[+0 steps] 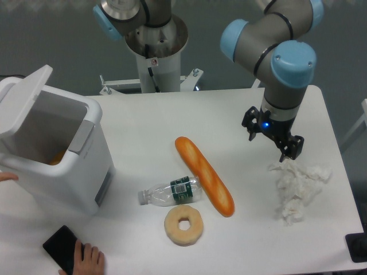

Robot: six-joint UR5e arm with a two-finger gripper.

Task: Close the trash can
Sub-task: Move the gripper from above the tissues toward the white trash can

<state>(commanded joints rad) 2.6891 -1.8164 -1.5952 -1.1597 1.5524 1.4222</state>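
Single fixed camera view, looking down at the white table point(143, 126).

The trash can point(63, 163) was seen at the table's left edge, standing upright, well apart from the arm. Its lid point(24, 97) was not shut: it was tilted up on the rear hinge, angled partway over the opening, with the interior still exposed. Something orange was visible low inside the bin. The grey latch point(84, 136) was on the front rim, facing the table centre.

The gripper point(274, 143) was located on the right side of the table, pointed down, above and left of the crumpled tissue point(298, 186). It was not touching the tissue. Nothing was seen between the fingers; they were spread wide open. A blue light was lit on the wrist.

Mid-table, a long bread loaf point(204, 175) was laid diagonally. A clear plastic bottle point(170, 192) lay on its side, its base touching or just beside the loaf. A donut point(183, 224) was just below the bottle, near the loaf's lower end.

At the bottom left, a human hand point(87, 263) was resting on a black phone point(59, 249). Fingertips of another hand point(8, 177) were seen at the left frame edge, beside the bin.
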